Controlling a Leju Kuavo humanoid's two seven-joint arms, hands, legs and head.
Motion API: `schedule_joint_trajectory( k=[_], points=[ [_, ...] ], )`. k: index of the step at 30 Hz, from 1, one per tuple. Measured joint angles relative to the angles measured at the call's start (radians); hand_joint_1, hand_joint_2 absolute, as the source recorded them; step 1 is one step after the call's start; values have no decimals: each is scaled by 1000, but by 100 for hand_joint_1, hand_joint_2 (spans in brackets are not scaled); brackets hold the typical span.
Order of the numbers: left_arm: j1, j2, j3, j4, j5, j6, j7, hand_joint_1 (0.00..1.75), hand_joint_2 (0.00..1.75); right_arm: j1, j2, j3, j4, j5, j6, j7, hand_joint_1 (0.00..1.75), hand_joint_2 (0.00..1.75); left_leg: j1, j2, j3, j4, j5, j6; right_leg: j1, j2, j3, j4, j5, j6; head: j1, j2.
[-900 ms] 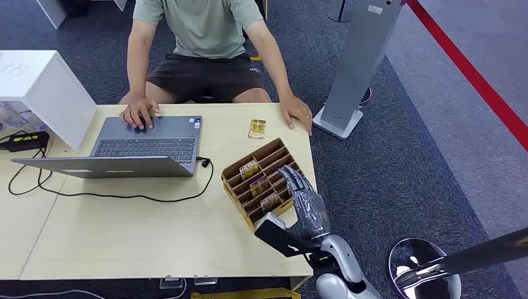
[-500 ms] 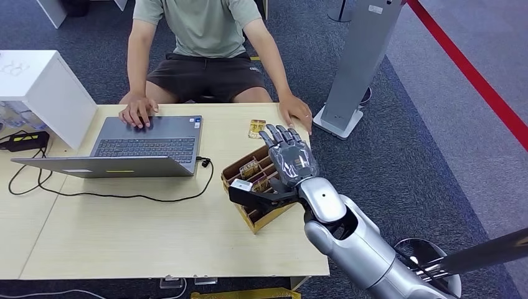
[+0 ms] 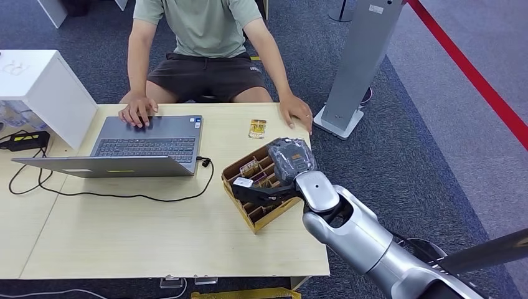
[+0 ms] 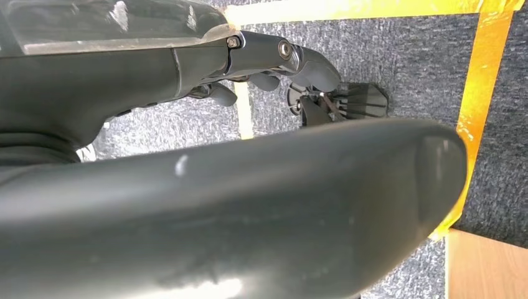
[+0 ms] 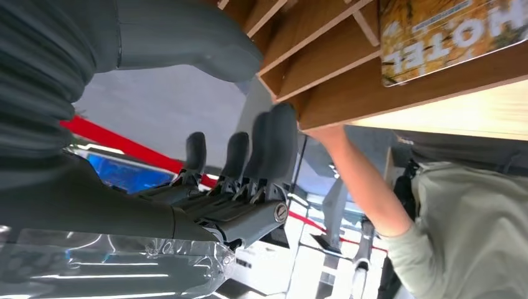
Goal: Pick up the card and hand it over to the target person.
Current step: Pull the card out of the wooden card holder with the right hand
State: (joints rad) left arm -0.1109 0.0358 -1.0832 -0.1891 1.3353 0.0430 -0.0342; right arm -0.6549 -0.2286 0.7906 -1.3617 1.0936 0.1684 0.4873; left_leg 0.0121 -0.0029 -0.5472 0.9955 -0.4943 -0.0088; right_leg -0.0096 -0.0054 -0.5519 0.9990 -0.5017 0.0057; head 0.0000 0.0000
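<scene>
Under the right hand, whose fingers curl down over the slots and hold nothing I can see, sits the wooden divider box on the pale table. A card stands upright in one slot (more beside it). Beyond the hand, a loose card lies flat, long axis pointing at the seated person.

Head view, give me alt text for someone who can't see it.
The robot's right hand reaches down over a slotted cardboard card holder at the table's edge. Across the table, a seated person rests one hand on an open laptop; a loose card lies nearby.
</scene>
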Motion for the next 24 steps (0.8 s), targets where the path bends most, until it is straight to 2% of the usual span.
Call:
schedule_joint_trajectory(
  k=[6,12,19,24],
  points=[
    [0,1,-3,-1,3,-1,-3,0,0,36,-44,-28,-59,-17,7,32,111,175,0,-1,0,0,0,0,0,-1,0,0,0,0,0,0],
    [1,-1,-2,-2,8,-1,-6,0,0,41,-35,-24,-15,-34,-8,24,83,175,0,0,0,0,0,0,0,0,0,0,0,0,0,0],
    [1,0,-1,-3,12,4,-2,0,0,41,0,5,56,-39,-28,0,68,175,0,2,1,0,0,0,0,2,0,-1,0,0,0,0],
    [0,-5,-10,-4,6,1,1,0,0,51,15,11,81,-41,-37,-6,70,175,0,3,2,-1,0,0,0,3,1,-1,1,0,0,0]
  ],
)
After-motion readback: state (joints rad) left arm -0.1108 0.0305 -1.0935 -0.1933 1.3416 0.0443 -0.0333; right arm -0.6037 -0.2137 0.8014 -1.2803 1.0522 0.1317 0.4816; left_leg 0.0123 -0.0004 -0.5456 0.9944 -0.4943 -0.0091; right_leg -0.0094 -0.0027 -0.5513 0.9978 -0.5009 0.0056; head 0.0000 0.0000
